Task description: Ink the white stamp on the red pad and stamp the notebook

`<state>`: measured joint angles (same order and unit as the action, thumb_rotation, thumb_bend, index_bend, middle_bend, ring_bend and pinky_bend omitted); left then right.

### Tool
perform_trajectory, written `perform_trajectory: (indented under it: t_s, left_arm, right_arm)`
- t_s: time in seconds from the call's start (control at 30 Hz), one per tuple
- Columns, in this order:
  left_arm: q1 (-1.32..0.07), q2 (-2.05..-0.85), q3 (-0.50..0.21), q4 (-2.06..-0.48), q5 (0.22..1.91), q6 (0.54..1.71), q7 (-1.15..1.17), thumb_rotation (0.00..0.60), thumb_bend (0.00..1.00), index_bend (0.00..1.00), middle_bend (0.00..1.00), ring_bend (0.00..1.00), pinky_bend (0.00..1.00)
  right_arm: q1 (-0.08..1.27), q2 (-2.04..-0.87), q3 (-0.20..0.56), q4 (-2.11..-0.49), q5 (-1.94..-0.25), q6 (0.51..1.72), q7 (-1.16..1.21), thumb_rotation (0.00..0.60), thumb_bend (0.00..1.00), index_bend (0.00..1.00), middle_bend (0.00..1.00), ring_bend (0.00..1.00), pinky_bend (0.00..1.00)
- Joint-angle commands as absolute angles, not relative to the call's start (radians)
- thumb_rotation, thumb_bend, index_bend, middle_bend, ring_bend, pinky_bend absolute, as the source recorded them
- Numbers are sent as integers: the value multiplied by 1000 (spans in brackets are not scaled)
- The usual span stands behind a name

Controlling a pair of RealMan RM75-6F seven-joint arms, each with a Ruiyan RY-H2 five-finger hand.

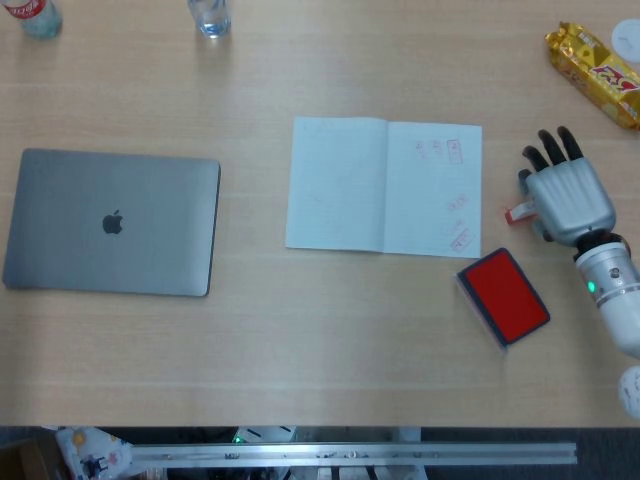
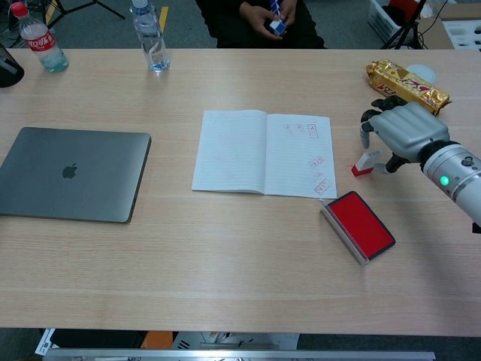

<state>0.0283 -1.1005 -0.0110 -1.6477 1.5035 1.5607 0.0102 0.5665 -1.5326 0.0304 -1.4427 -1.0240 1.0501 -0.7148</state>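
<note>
1. A pale wooden table (image 2: 225, 256) carries an open notebook (image 2: 263, 153) at its middle, several red stamp marks already on its right page.
2. Just right of the notebook's lower corner lies the red pad (image 2: 361, 224), lid open.
3. Further right, the right hand (image 2: 402, 131) hovers palm-down over the white stamp (image 2: 367, 163) (whether the fingers actually grip it, I cannot tell).
4. Left of the notebook sits a closed laptop (image 2: 71, 173); a gold snack packet (image 2: 406, 84) lies beyond the hand.

We find bare table between the closed laptop (image 1: 112, 222) and the open notebook (image 1: 384, 186). The red pad (image 1: 503, 296) lies just beside the notebook's near right corner; a snack packet (image 1: 596, 72) occupies the far right.
</note>
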Motion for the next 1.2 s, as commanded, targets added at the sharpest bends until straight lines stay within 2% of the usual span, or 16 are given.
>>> perform_trajectory:
  t_s: [0.03,0.53,0.7,1.2]
  left_arm:
    - [28,-1100,-11,-1649,1504,1560,12,600,324,0,0,0,0]
    - [28,-1101,-11,-1649,1499,1557,16,600,323,0,0,0,0]
    - [28,-1101,-11,-1650,1497,1555,19,600,324,0,0,0,0]
    - [29,-1100,-11,-1648,1490,1550,18,600,324,0,0,0,0]
  right_arm:
    - [566,-1534,31,-1439,-1024,1048,-713,600,192,472,227,17,40]
    - [569,-1554,40,-1405,-1005,1030,-707,600,214,508,245,17,40]
    - [572,-1556,45,-1402,-999,1028,-709,600,249,511,248,23,40]
    - [580,-1568,48,-1394,-977,1018,-725,600,251,526,256,24,40]
